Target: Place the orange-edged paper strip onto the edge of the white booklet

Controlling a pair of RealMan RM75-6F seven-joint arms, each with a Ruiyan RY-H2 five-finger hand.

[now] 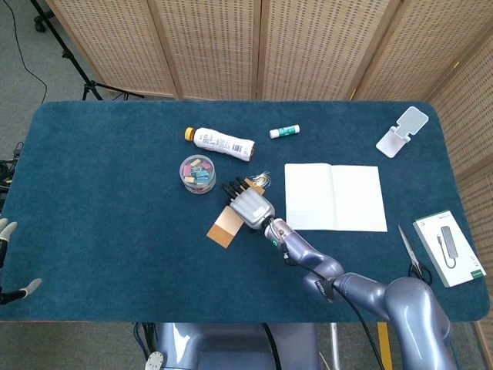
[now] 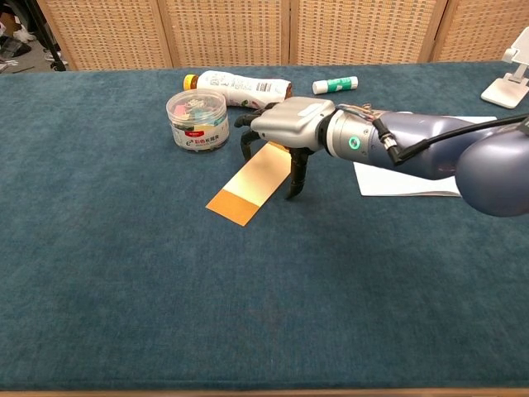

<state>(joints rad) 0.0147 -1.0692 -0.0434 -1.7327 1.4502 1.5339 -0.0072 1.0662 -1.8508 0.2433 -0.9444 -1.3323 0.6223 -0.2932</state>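
The right hand [image 2: 285, 132] hangs palm down over the far end of the orange-edged paper strip [image 2: 248, 184], fingers apart and curled toward the cloth around that end, seemingly to get under the flat paper; whether any fingertip touches it I cannot tell. The strip lies flat and diagonal, left of the white booklet [image 1: 335, 197], just beside the clip jar [image 1: 198, 173] and bottle [image 1: 222, 142]. Bare cloth between strip and booklet's left edge gives room for a rightward carry. The left hand [image 1: 9, 258] rests apart at the table's left edge, holding nothing.
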